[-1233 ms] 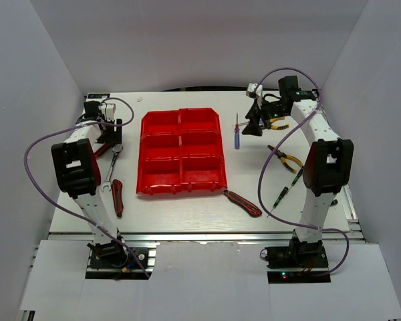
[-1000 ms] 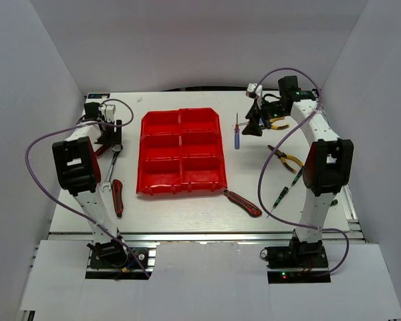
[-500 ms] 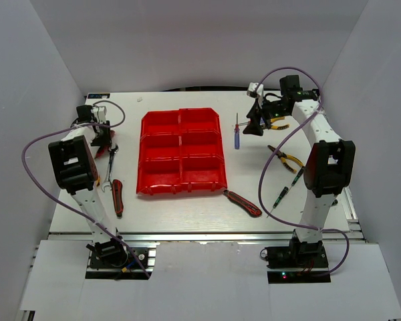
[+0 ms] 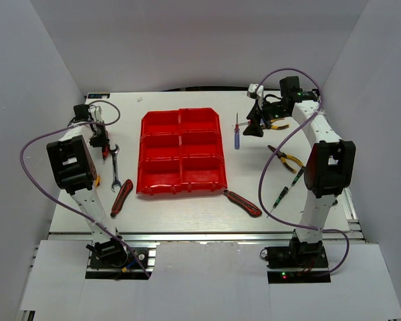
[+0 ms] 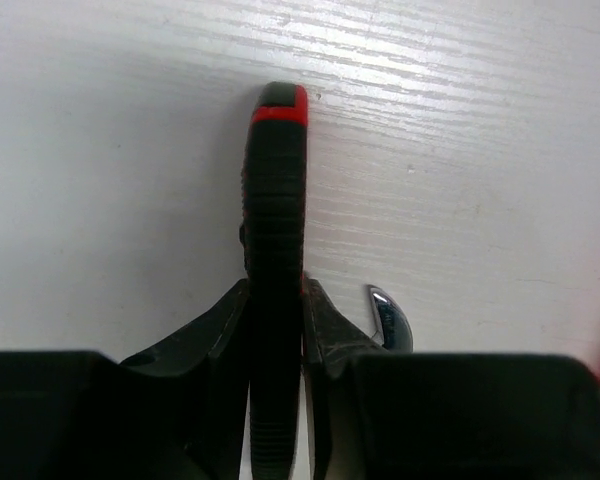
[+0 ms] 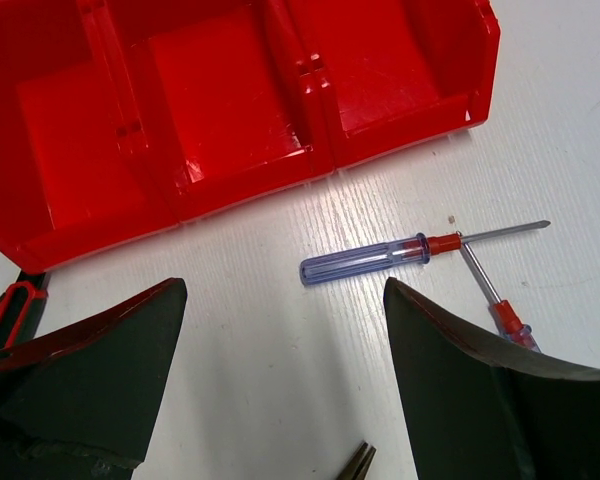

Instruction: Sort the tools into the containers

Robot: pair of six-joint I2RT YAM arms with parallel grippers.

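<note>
At the far left of the worktop [image 5: 500, 130], the left claw [image 5: 277, 330] is clamped on a black handle [image 5: 275, 200] with a red tip. The handle runs straight out from between the fingers and lies along the white surface. The bright end of a wrench [image 5: 388, 315] shows just right of the claw. On the right side, the right claw [image 6: 283, 290] stands wide apart. A blue screwdriver [image 6: 365, 262] lies flat just beyond the gap, clear of both fingers, and a second blue screwdriver [image 6: 500, 310] crosses its shaft. The red bins [image 6: 310, 80] sit just beyond these.
</note>
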